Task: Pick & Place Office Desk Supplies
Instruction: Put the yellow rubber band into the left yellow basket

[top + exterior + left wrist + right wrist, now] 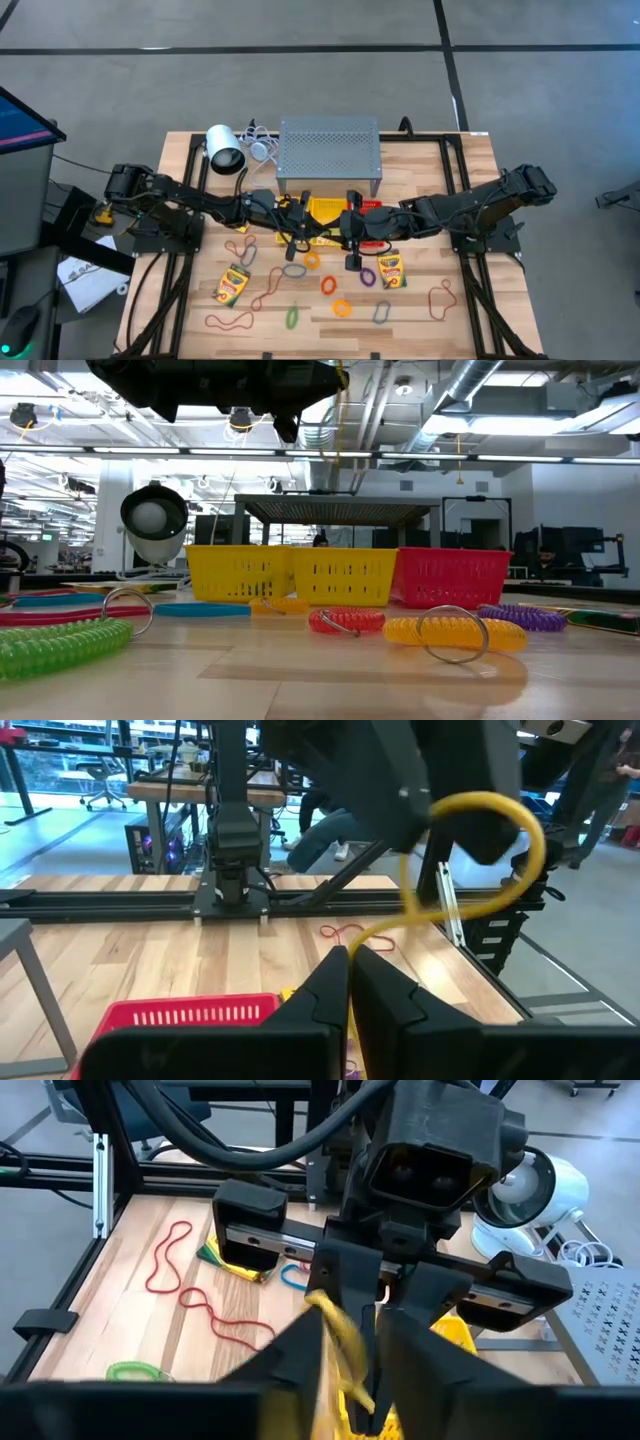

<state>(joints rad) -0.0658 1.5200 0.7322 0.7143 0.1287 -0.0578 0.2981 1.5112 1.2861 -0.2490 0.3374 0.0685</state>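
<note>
Yellow rubber band (520, 830) up in the air, one strand pinched in the left hand (348, 960), whose fingers are pressed tight together on it. The rest of the loop arcs away to the right hand (350, 1335), met nose to nose with the left. Right hand's fingers parted a little, the yellow strand running between them (whether they grip it cannot be told).

Directly below both hands: a yellow basket (325, 210), with a red basket (372, 205) beside it under the right hand.

Beyond the hands, toward the far edge of the counter (470, 180), a grey perforated stand (330, 150) and a white lamp (225, 150).

On the near side of the hands, loose supplies spread flat – two crayon boxes (232, 285) (390, 270), an orange ring (327, 285), a purple ring (366, 276), a green ring (292, 317), a grey ring (381, 313) – and reddish rubber bands (228, 321) farther out toward the corners.
</note>
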